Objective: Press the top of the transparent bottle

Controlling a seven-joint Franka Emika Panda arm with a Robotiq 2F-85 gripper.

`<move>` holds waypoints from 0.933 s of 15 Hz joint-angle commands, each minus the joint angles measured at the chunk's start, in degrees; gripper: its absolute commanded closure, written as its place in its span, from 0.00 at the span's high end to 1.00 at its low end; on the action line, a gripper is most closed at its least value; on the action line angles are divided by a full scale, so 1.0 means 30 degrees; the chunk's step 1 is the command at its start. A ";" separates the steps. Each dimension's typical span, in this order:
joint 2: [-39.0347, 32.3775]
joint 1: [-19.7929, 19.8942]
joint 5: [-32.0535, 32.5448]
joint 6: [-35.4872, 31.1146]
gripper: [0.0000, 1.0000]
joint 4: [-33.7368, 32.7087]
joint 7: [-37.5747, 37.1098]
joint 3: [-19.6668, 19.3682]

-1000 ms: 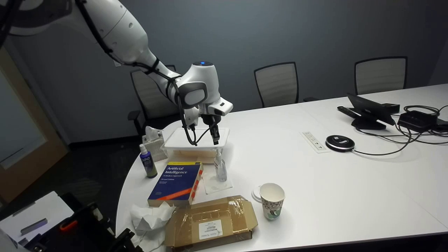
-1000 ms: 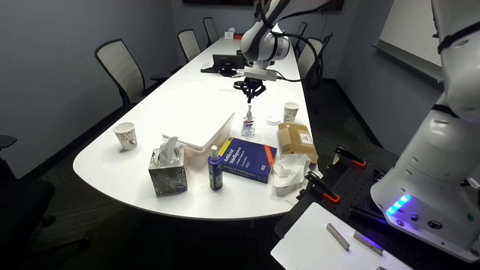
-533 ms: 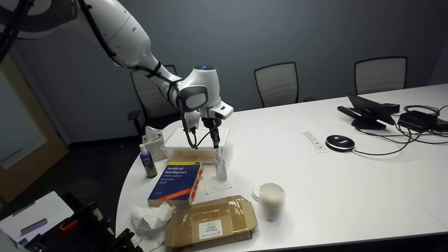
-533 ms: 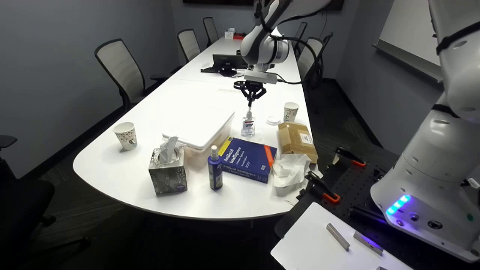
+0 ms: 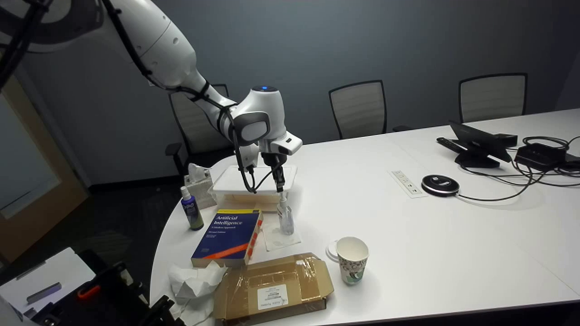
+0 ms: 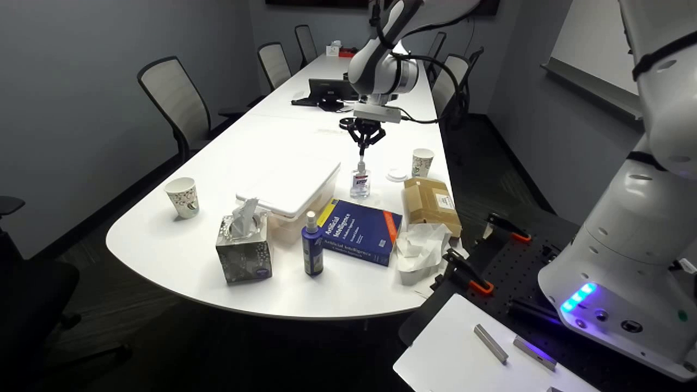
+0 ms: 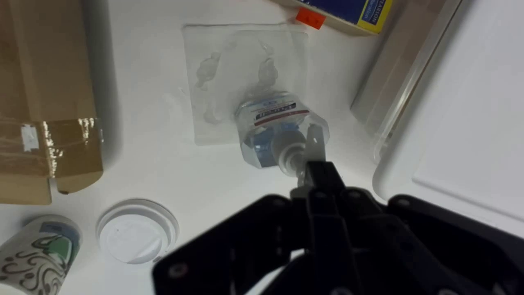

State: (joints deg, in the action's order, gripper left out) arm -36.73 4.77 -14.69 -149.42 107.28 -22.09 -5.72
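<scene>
The transparent bottle (image 5: 286, 220) stands upright on the table beside the blue book. It shows with its label in an exterior view (image 6: 360, 186) and from above in the wrist view (image 7: 272, 116). Its top (image 6: 361, 165), a pale pump head, also shows in the wrist view (image 7: 314, 144). My gripper (image 6: 362, 152) points down with its fingers together, directly above the top. The fingertips (image 7: 324, 174) appear to touch the pump head and hide part of it. Nothing shows between the fingers.
A white-lidded plastic box (image 6: 294, 185) and a blue book (image 6: 359, 228) stand close to the bottle. A cardboard box (image 5: 274, 290), a paper cup (image 5: 352, 260) and a white lid (image 7: 137, 231) lie on its other side. A blue spray bottle (image 6: 312, 245) and tissue box (image 6: 244, 256) stand farther off.
My gripper has come down from a small gap above the bottle to its pump head. Over the last half second it has hardly moved. The bottle stands in the same place.
</scene>
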 commanded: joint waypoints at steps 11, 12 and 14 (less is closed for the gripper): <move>-0.0515 0.0838 -0.1762 -0.1073 0.00 0.0892 0.0847 0.0998; -0.0519 0.0922 -0.1880 -0.1111 0.00 0.0915 0.0885 0.1093; -0.0479 0.1014 -0.2013 -0.1220 0.00 0.0937 0.0890 0.1158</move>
State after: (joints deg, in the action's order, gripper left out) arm -36.74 7.04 -18.47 -150.92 108.45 -21.43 -3.72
